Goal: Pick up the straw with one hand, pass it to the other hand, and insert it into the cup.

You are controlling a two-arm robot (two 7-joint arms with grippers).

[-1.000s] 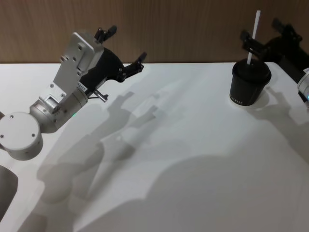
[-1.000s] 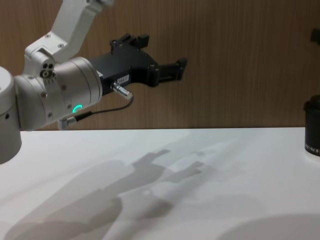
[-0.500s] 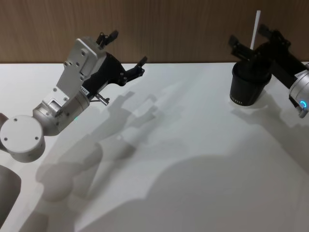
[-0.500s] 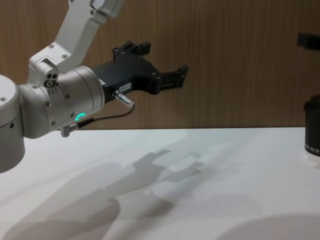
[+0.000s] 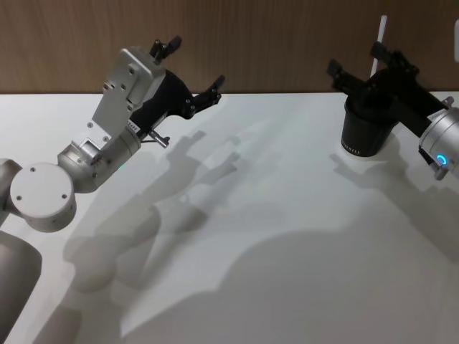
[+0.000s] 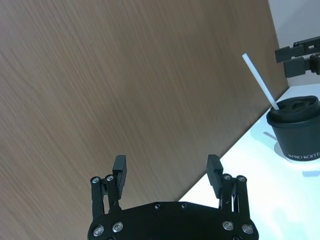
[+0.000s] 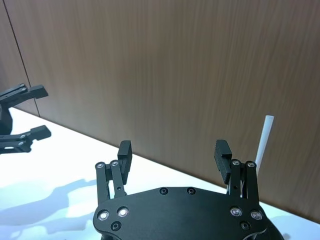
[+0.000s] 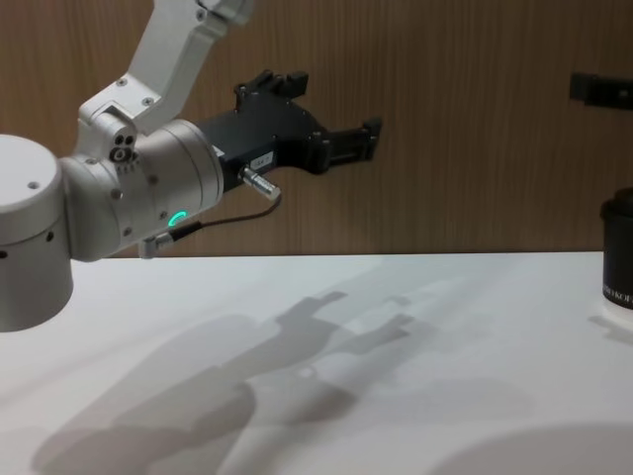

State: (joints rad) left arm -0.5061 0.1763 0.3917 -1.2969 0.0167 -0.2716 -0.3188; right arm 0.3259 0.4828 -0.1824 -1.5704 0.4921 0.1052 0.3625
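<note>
White against the wood wall, the straw (image 5: 379,43) stood in the cup (image 5: 367,129) at the table's (image 5: 272,215) far right in the head view, so I judged the insertion done and only the pulling away left. There my right gripper (image 5: 366,64) hung over the cup with its fingers spread wide beside the straw, holding nothing, while my left gripper (image 5: 192,72) sat raised over the far left of the table, well apart from the cup, also spread and empty. From my left wrist, the fingers (image 6: 119,170) stood wide with nothing between them, and beyond them the straw (image 6: 260,82) leaned out of the cup's lid (image 6: 295,107). From my right wrist, the fingers (image 7: 221,154) were likewise wide, and the straw (image 7: 263,140) rose just beside one of them, not gripped. From the chest, my left gripper (image 8: 331,134) hovered high above the table (image 8: 396,376), open, and the cup (image 8: 619,267) showed at the right edge.
</note>
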